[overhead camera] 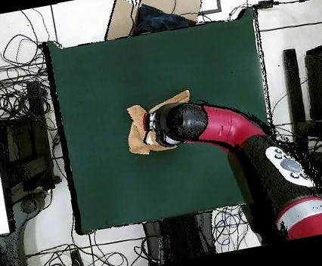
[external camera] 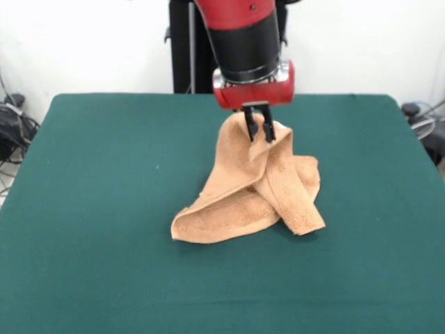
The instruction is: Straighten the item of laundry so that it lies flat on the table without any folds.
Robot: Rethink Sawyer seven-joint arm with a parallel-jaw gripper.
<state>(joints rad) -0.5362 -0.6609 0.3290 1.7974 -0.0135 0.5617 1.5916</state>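
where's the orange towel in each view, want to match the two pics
Front view: the peach-orange terry towel sits just right of the picture's centre, its top pinched up in the black tool, its lower folds on the dark green felt table.
Overhead view: the towel lies slightly left of centre, mostly covered by the red and black arm.
Shared landmark: the arm's end, directly above the towel in both.

Counter open on all sides of the towel.
Green counter (external camera: 90, 209) bare to every edge; only obstacle is the crumpled towel (external camera: 254, 191) near centre, with the arm (overhead camera: 229, 129) overhanging it from the robot side.
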